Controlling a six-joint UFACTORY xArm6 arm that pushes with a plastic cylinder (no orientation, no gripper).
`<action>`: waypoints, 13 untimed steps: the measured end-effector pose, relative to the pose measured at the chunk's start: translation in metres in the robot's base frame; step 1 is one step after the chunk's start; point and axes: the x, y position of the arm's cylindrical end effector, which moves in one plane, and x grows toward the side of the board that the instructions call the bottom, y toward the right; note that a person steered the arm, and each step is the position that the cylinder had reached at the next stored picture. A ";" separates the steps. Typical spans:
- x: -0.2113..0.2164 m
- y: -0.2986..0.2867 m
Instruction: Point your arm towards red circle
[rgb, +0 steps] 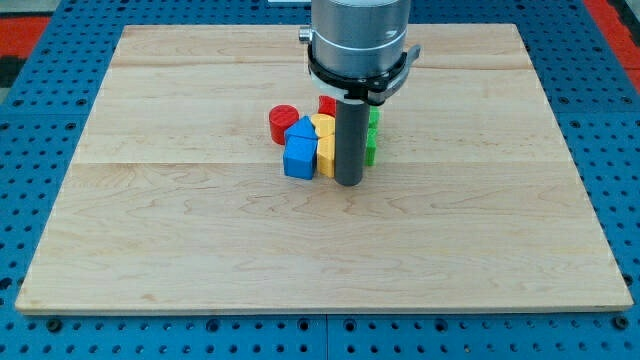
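Observation:
The red circle (283, 122) is a short red cylinder at the left end of a tight cluster of blocks near the board's middle. My tip (348, 182) is the lower end of the dark rod, at the view's right and a little below the red circle. The rod stands against the cluster's right side, touching a yellow block (325, 148). A blue block (299, 158) lies between my tip and the red circle. Another blue piece (300, 128) sits just right of the red circle.
A second red block (327, 104) and a green block (371, 147) are partly hidden behind the rod. The wooden board (200, 230) lies on a blue perforated table. The arm's grey body (358, 40) hangs over the board's top middle.

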 end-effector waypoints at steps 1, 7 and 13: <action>0.009 0.000; 0.027 -0.121; -0.067 -0.152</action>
